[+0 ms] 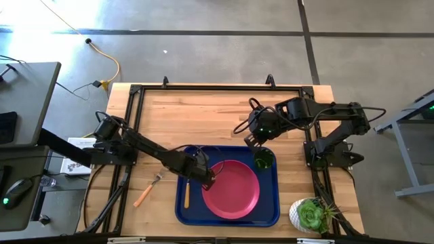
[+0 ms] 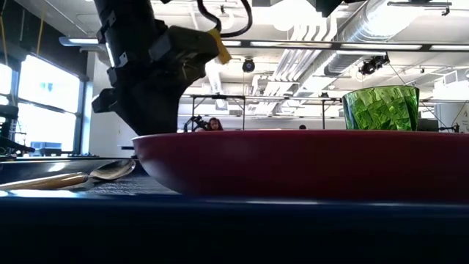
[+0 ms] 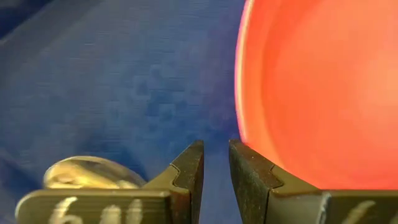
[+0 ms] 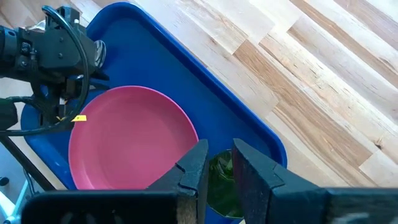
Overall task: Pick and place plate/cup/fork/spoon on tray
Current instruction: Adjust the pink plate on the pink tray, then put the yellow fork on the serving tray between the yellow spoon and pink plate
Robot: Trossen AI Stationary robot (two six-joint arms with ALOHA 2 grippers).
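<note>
The dark blue tray (image 1: 268,210) lies at the table's near middle. On it lie the pink-red plate (image 1: 234,190), the green cup (image 1: 264,159) upright in the far right corner, and the spoon (image 1: 186,193) along the left side. The fork (image 1: 146,191) lies on the table left of the tray. My left gripper (image 1: 207,178) is low over the tray at the plate's left rim, its fingers (image 3: 186,171) almost together. My right gripper (image 1: 252,140) hovers just beyond the cup, fingers likewise almost together, with the cup (image 4: 221,180) below them. My left gripper points down at the tray beside the plate's left rim (image 3: 245,134). One finger (image 3: 252,174) overlaps that rim in the left wrist view. I cannot tell whether it touches the plate.
A succulent in a white pot (image 1: 312,215) stands at the table's near right corner, right of the tray. Bare wood (image 1: 203,115) stretches across the far half of the table. A black frame rail (image 1: 217,87) runs along the table's edges.
</note>
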